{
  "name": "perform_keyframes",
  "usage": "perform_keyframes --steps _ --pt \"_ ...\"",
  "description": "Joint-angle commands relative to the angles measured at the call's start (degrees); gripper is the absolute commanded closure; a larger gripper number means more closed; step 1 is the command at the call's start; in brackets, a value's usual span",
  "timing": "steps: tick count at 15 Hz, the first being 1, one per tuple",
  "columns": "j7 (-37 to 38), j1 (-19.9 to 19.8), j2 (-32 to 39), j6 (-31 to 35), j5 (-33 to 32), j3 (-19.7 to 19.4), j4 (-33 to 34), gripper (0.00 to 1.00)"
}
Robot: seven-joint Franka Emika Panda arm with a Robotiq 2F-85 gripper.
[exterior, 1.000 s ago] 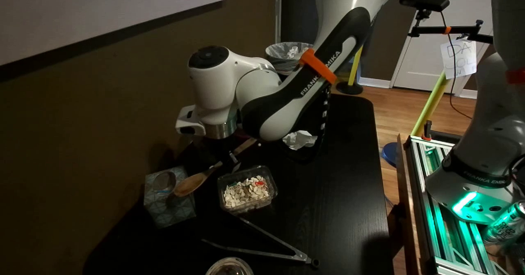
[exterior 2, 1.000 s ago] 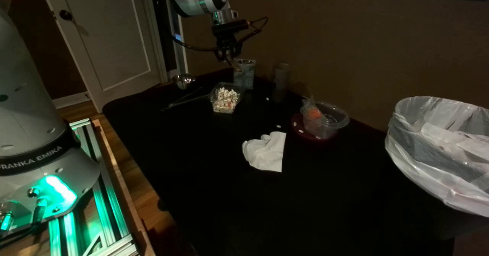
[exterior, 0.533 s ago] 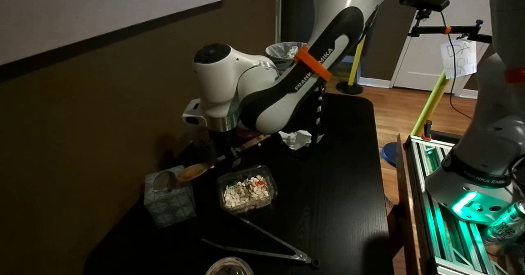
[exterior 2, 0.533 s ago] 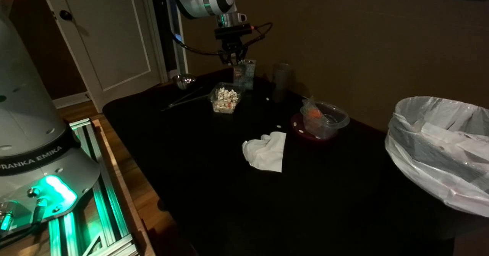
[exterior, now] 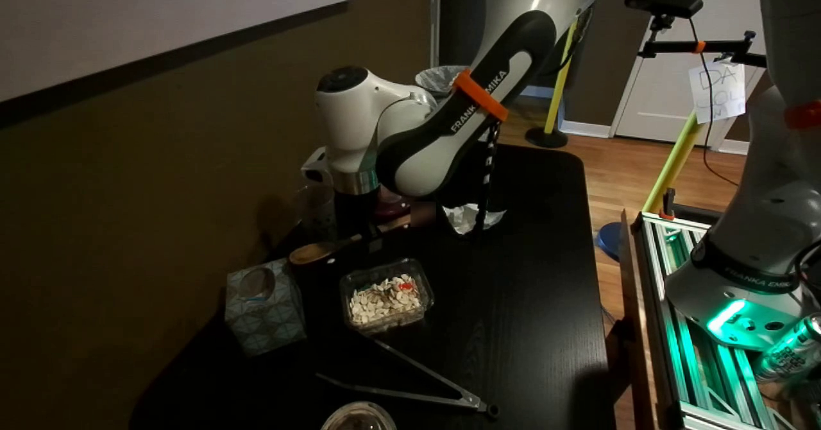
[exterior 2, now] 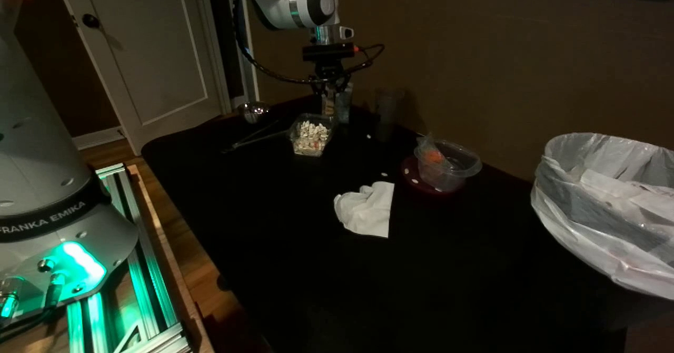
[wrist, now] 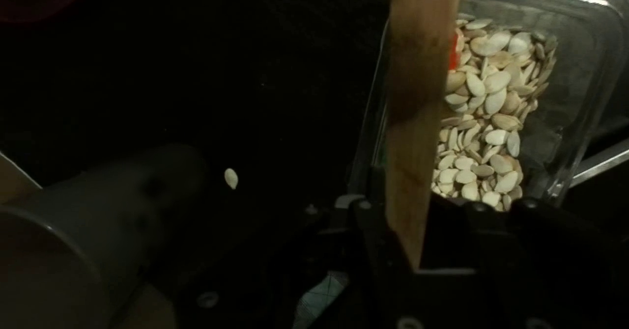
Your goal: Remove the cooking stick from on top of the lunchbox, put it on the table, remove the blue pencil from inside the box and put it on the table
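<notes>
the cooking stick (wrist: 416,113) is in the pincer (wrist: 408,216), which pinches its wooden handle partway along. in the wrist view the handle runs from the pincer toward the upper edge, its long axis roughly parallel to the long side of the lunchbox (wrist: 580,83), part of which it covers from sight. in an exterior view the stick is apart from the lunchbox, on the side toward the wall (exterior: 179,160); its spoon-shaped end (exterior: 312,252) points toward the grey-green box (exterior: 266,318), its handle toward the crumpled white paper (exterior: 460,219). whether any part of the stick touches the worktop (exterior: 519,314) cannot be told.

the step in hand is judged to be the setting down of the stick, with the pencil's removal yet to follow. the coming move turns on this near-parallel lie: a straight descent should lay the stick beside the lunchbox, provided that the handle clears the lunchbox rim and the spoon-shaped end clears the box and the tall grey cup (exterior 2: 388,113) near it. for the pencil step, the box lies on the spoon-end side of the pincer. a faint bluish mark (exterior: 256,299) shows at its top opening, too small to be confirmed as the blue pencil.
</notes>
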Motion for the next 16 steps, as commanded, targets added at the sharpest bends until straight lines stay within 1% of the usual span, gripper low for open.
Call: perform_keyframes --steps 1,2,3,6,8,9,12,16 --pt "1.51 -1.08 0.9 -0.18 0.0 -1.84 -0.02 0.98" --pt "1.01 -1.45 1.06 0.3 -0.51 -2.32 -0.45 0.98" --pt "-1.01 -2.59 1.43 1.92 -0.41 -2.2 -1.51 0.98" --pt "-3.53 -4.77 2.72 2.37 -0.17 -2.4 -3.41 0.98" --pt "-1.18 -5.44 4.02 0.64 0.49 -3.49 -4.18 0.98" --pt "-0.22 -6.26 4.86 -0.41 2.11 -3.41 -4.5 0.98" --pt "5.03 -6.41 7.33 -2.24 3.4 -5.35 -4.58 0.98" --pt "11.69 -7.98 9.31 -0.77 8.39 -5.8 -4.55 0.98"
